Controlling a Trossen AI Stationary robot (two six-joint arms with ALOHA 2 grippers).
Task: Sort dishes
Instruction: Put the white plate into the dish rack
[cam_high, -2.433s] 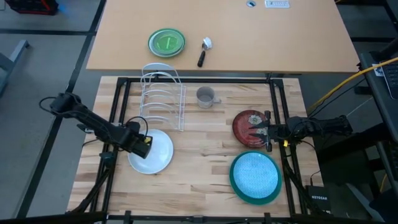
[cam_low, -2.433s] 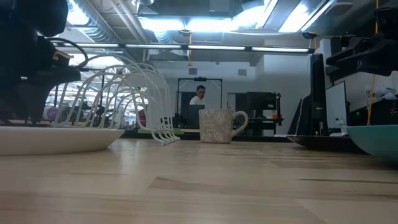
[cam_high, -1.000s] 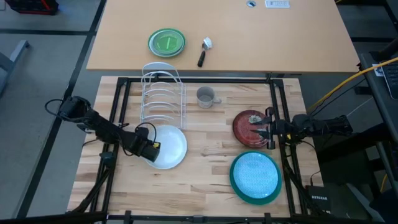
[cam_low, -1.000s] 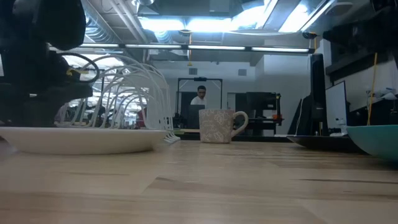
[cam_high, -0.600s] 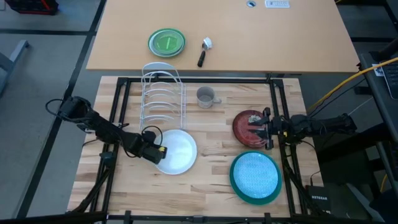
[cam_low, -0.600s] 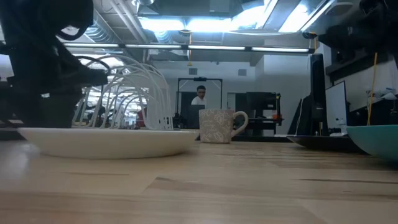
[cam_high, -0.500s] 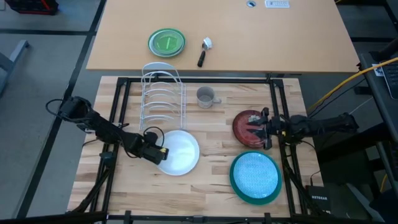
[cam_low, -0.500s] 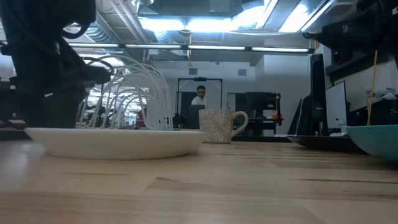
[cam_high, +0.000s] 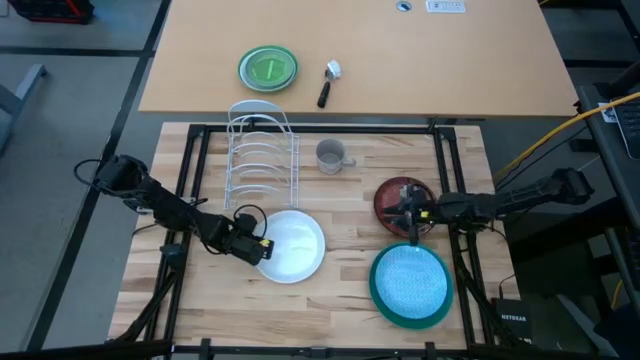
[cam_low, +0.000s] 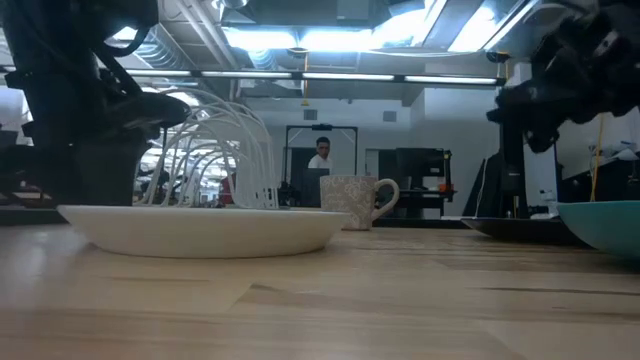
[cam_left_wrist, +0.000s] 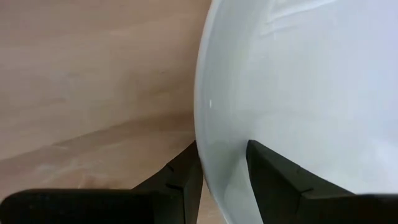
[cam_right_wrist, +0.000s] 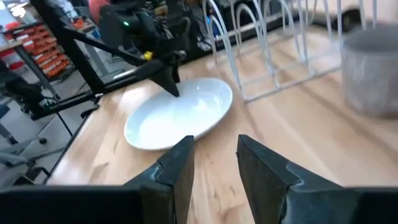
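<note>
Overhead and table-level views of a two-arm workstation with a wooden table (cam_high: 330, 290). The left gripper (cam_high: 262, 247) lies low at the left-front part of the table, its jaws part open around the near-left rim of the white plate (cam_high: 291, 245); the left wrist view shows one finger (cam_left_wrist: 180, 177) outside the rim and the other inside the plate, which rests flat on the wood just in front of the white wire rack (cam_high: 262, 160). The rack stands upright at the left rear of the table with all slots vacant. The small grey mug (cam_high: 330, 155) stands upright just to the right of the rack, handle turned to the right. The right gripper (cam_high: 405, 217) hovers over the dark red patterned plate (cam_high: 395, 195) at the right side of the table; its fingers (cam_right_wrist: 177, 171) stand apart with nothing between them, as the right wrist view shows. Directly in front of the red plate, the light blue plate (cam_high: 410, 280) lies stacked inside the larger teal plate (cam_high: 378, 293), whose rim shows all round it. On the lighter desk (cam_high: 480, 60) beyond the table lie the smaller bright green plate (cam_high: 268, 69) and, near it to the right, a black-handled utensil (cam_high: 328, 82). In the low view, a person (cam_low: 320, 155) sits far off in the room behind the mug.
</note>
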